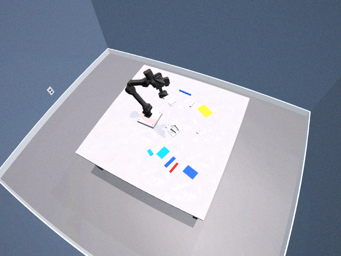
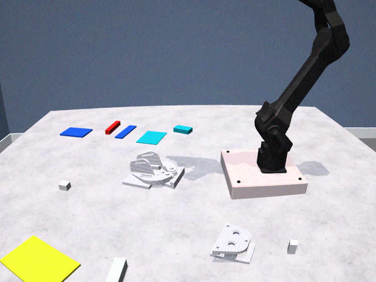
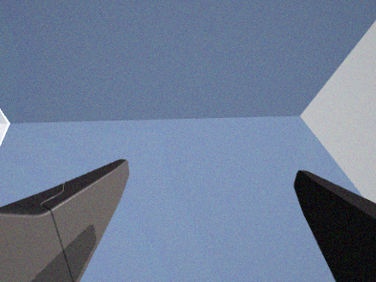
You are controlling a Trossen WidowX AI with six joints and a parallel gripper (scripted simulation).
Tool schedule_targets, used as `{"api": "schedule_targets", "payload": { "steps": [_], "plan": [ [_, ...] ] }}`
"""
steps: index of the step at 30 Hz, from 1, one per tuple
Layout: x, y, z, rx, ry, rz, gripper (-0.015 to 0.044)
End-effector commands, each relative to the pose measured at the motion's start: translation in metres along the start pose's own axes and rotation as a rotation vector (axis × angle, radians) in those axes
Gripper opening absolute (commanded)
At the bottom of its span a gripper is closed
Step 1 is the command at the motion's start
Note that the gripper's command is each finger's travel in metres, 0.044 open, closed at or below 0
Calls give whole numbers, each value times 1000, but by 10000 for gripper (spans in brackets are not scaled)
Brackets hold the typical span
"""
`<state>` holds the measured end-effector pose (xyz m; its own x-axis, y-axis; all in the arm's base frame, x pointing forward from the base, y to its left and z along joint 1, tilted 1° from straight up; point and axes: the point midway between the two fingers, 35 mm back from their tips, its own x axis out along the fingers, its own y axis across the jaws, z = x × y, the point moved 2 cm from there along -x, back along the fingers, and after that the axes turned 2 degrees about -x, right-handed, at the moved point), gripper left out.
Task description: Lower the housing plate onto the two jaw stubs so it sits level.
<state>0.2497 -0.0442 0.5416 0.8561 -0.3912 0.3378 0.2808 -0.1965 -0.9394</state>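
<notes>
The white housing plate (image 1: 172, 101) (image 2: 225, 239), with two large holes, rests on a small white stand (image 2: 249, 255), apart from the gripper base. The white gripper base (image 1: 173, 134) (image 2: 179, 179) carries the two jaws, whose fins (image 2: 140, 167) (image 2: 151, 157) stand upright. Round stubs show on its flat part, with no plate over them. My gripper (image 1: 166, 87) (image 3: 210, 172) is open and empty, raised above the table on the housing plate's side. It is out of frame in the exterior view. The wrist view shows only walls and ceiling beyond the spread fingers, neither plate nor base.
The pink mounting block (image 1: 143, 120) (image 2: 268, 188) holds the arm. Small white blocks (image 2: 64, 185) (image 2: 292, 246) and a white bar (image 2: 116, 269) lie around. A yellow sheet (image 1: 204, 110) (image 2: 39, 257), a blue bar (image 1: 185, 92), and several cyan, blue and red pieces lie farther out.
</notes>
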Motion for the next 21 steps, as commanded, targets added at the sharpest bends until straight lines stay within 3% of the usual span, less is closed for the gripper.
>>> {"api": "schedule_targets", "payload": {
  "steps": [1,11,21],
  "plan": [
    [5,23,27,-21,-94,79,440],
    [0,77,93,-86,-328,264,440],
    [-27,128,156,-167,-562,442,440]
  ]
}}
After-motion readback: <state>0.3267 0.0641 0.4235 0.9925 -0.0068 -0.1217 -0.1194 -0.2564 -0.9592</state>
